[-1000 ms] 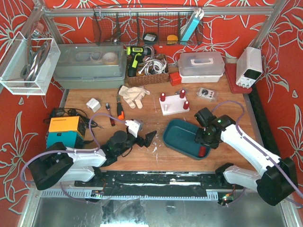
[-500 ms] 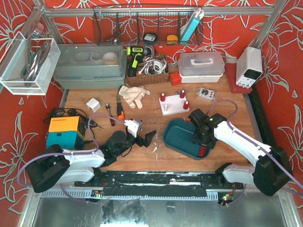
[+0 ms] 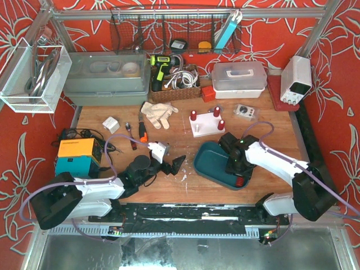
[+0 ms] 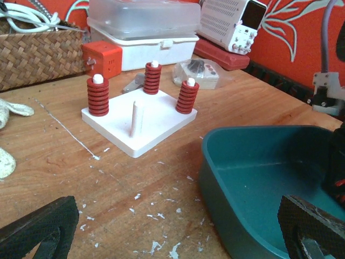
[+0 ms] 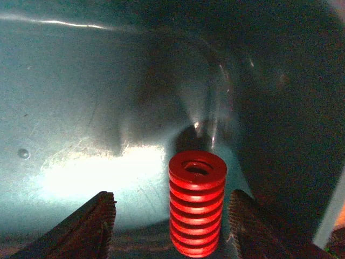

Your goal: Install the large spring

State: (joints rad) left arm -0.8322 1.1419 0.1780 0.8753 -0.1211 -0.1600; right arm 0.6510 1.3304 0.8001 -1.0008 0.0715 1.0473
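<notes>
Right gripper (image 5: 172, 229) inside the teal bin (image 5: 81, 108), jaws spread either side of the large red spring (image 5: 197, 205), neither finger touching it. We judge this the approach to a grasp. Left gripper (image 4: 175, 234) rests wide open, facing the white peg base (image 4: 161, 127), where one bare peg (image 4: 137, 116) is free for the spring. We find no writing legible.

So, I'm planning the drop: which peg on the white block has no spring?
The near peg at the front of the block in the left wrist view is bare; the other three each carry a red spring.
</notes>
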